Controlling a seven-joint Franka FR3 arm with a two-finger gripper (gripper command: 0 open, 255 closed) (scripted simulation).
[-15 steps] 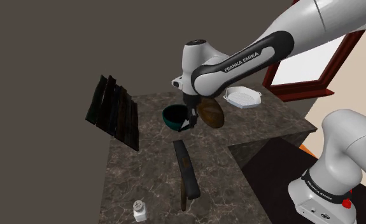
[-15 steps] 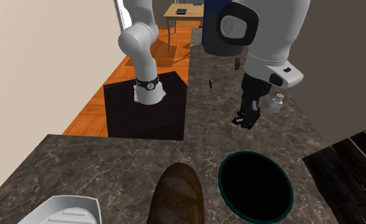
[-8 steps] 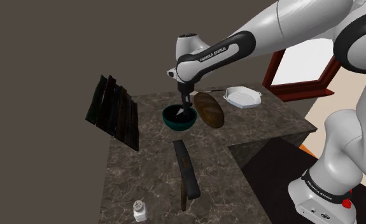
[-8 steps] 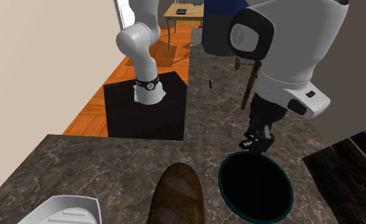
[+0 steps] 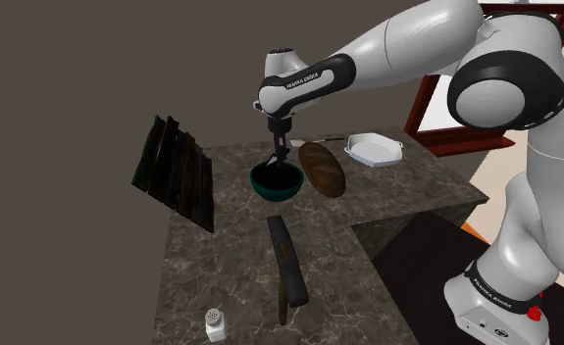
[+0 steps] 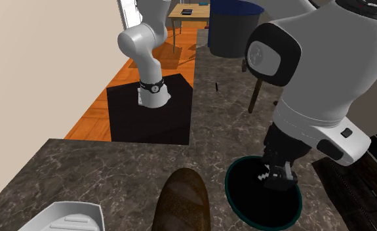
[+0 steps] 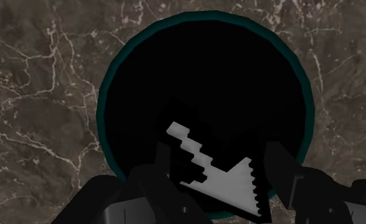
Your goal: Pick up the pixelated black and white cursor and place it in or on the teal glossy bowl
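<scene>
The teal bowl [image 5: 277, 184] stands on the dark marble counter, its inside black. My gripper [image 5: 277, 163] hangs straight over it, shut on the pixelated black and white cursor. In the second exterior view the cursor [image 6: 271, 176] sits in the gripper [image 6: 280, 178] just above the bowl's [image 6: 233, 191] dark inside. In the wrist view the white stepped cursor [image 7: 221, 177] is clasped between the two black fingers [image 7: 167, 164] of the gripper [image 7: 223, 170], with the bowl's teal rim [image 7: 102, 108] ringed around it.
A brown loaf [image 5: 322, 168] lies right beside the bowl, with a white dish [image 5: 375, 149] beyond it. A dark slatted rack [image 5: 177, 173] leans at the shoulder view's left. A long dark tool [image 5: 286, 265] and a small white shaker [image 5: 213, 323] lie nearer. A dark pot [image 6: 236, 29] stands far off.
The arm has carried the cursor across the counter from beside the bowl to over its middle, and the hand has come lower toward the bowl.
</scene>
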